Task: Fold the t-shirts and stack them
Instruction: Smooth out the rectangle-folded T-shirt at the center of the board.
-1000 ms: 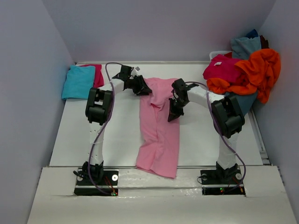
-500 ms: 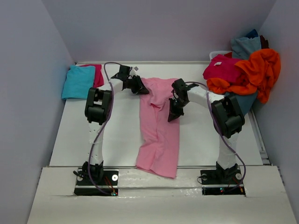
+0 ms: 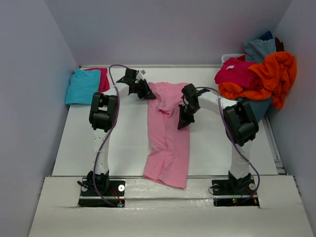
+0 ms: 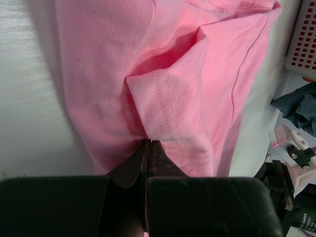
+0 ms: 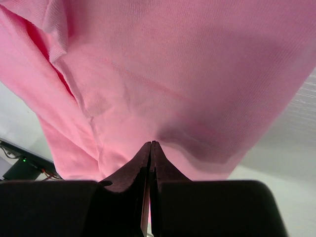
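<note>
A light pink t-shirt [image 3: 168, 143] lies lengthwise down the middle of the table, its lower hem at the near edge. My left gripper [image 3: 146, 94] sits at the shirt's upper left edge; in the left wrist view its jaws [image 4: 149, 142] are shut on the pink cloth just below a folded sleeve [image 4: 163, 108]. My right gripper [image 3: 181, 122] is at the shirt's right edge, and its jaws [image 5: 151, 143] are shut just over the pink fabric [image 5: 187, 74]. A folded turquoise t-shirt [image 3: 82, 86] lies on a magenta one [image 3: 102, 79] at the back left.
A heap of t-shirts fills the back right corner: magenta [image 3: 236, 73], orange [image 3: 274, 74] and grey-blue [image 3: 259, 49]. A white basket [image 4: 302, 39] shows at the right of the left wrist view. Grey walls close in the table [image 3: 123, 143] on three sides.
The left gripper's jaws have closed on the pink shirt's upper left edge, shifting slightly left. The right arm and the shirt have not visibly moved.
</note>
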Available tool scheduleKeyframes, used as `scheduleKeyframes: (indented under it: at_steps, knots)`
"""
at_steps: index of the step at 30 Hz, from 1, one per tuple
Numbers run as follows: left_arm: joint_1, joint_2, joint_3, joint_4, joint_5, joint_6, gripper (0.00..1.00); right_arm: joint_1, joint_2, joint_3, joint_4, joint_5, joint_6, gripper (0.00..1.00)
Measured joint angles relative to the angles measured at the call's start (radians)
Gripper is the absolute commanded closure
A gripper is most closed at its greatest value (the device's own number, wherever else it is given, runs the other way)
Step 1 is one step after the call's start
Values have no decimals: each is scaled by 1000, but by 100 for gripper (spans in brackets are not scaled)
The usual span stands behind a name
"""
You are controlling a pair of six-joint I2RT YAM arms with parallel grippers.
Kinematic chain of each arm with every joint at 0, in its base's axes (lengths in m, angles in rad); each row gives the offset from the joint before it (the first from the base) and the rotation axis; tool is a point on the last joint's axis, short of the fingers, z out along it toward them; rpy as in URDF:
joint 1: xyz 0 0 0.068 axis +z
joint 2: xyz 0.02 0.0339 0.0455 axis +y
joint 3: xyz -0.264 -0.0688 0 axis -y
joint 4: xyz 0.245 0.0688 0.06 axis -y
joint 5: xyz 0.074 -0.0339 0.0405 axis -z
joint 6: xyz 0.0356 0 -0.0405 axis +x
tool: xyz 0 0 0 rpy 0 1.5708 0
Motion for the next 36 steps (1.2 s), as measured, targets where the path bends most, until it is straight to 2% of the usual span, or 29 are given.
scheduleKeyframes:
  at_steps: [2, 3, 6, 11, 15, 27, 36]
  knots:
    - [1, 0, 3, 0, 2, 0, 80, 0, 0, 0, 0, 0, 0, 93]
    - [3, 0, 3, 3, 3, -1, 64, 0, 0, 0, 0, 0, 0, 93]
    - [4, 0, 3, 13, 4, -11, 47, 0, 0, -4, 0, 0, 0, 93]
    - [4, -4, 3, 32, 8, -23, 36, 0, 0, -25, 0, 3, 0, 93]
    - [4, -4, 2, 55, 21, -33, 23, 0, 0, -34, 0, 6, 0, 93]
    - [11, -30, -118, 258, 106, -126, 23, 0, 0, -47, -2, 14, -10, 93]
    - [16, -30, -134, 400, 182, -207, 27, 0, -1, -47, -5, 18, -12, 93]
